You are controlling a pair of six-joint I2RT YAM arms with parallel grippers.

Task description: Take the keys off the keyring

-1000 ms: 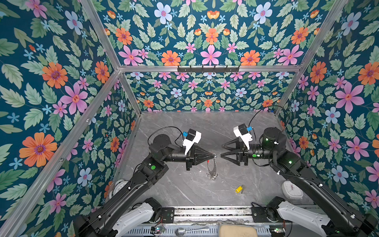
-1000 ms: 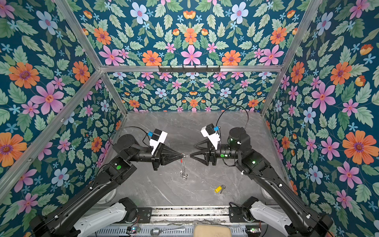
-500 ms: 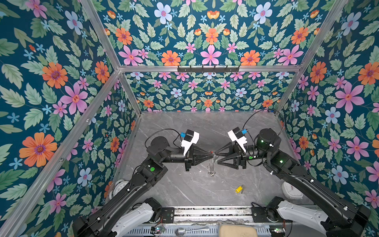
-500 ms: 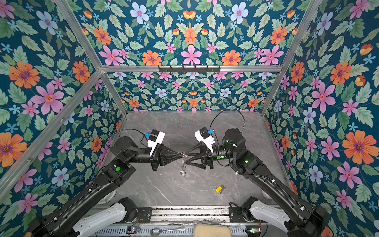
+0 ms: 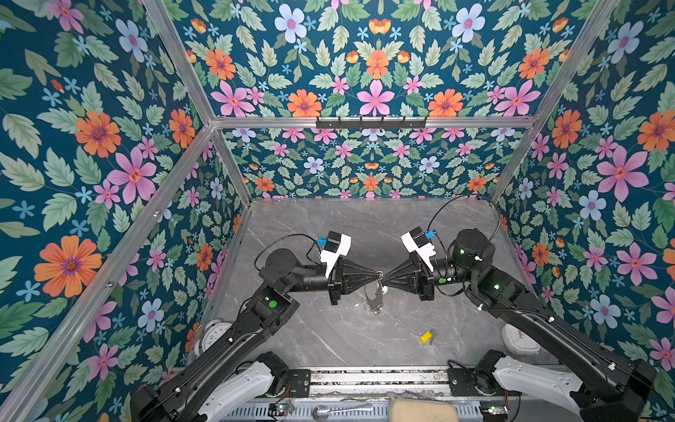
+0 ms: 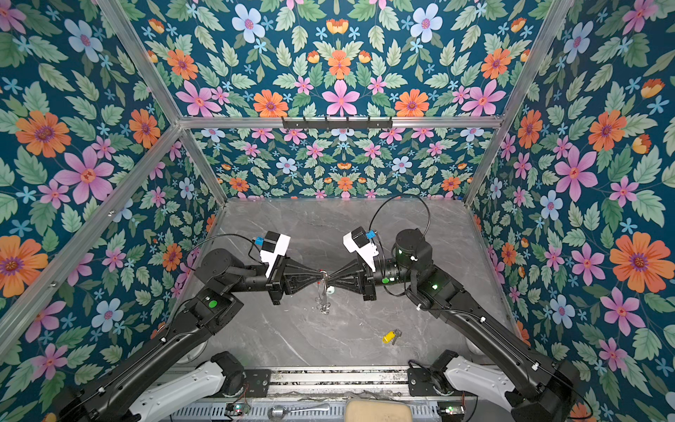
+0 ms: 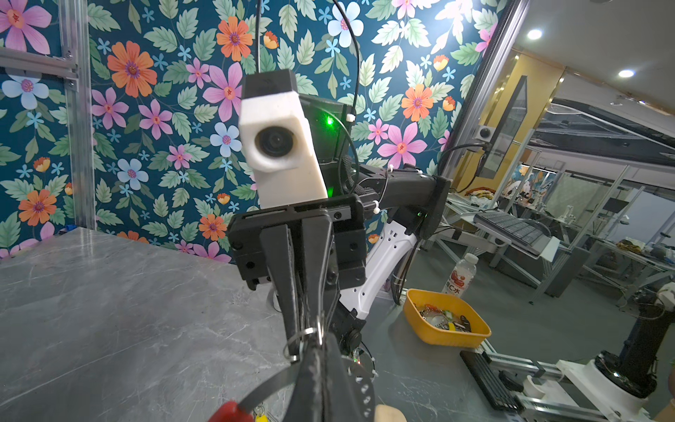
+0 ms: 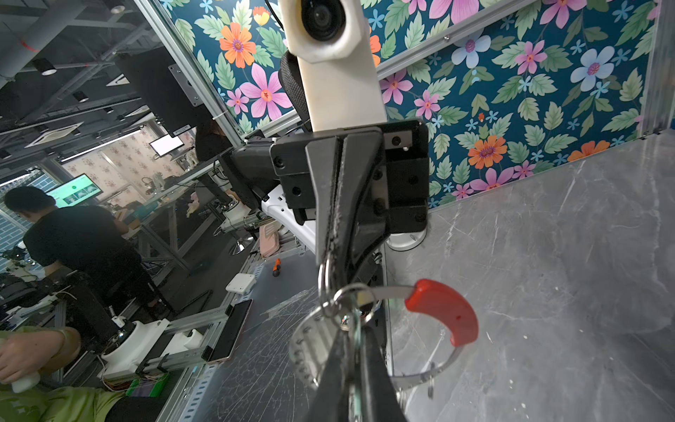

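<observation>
Judging by how things lie, we think the task is about half done. The key with the yellow tag lies alone on the grey surface, low in a top view and right of the middle. It is well apart from both arms and from the hoop. The key with the pale tag is not yet off. In both top views it hangs just under the place where the two pincers meet, near the middle of the frame, close beside the keyring.

The left pincer and the right pincer point at each other, almost tip to tip, above the surface. The left pincer is closed narrow. In the right wrist view it pinches one of the small split rings, and the keyring hangs down from there with its red sleeve out to the right of the frame. So the hoop is below this pincer, not around it.

The right pincer is also closed narrow. A pale green edge shows between its fingers, and we take this for the tag of the second key, but the view is too tight to be sure.

What is left, in our judgement, is to work this second key off its ring and put it down.
</observation>
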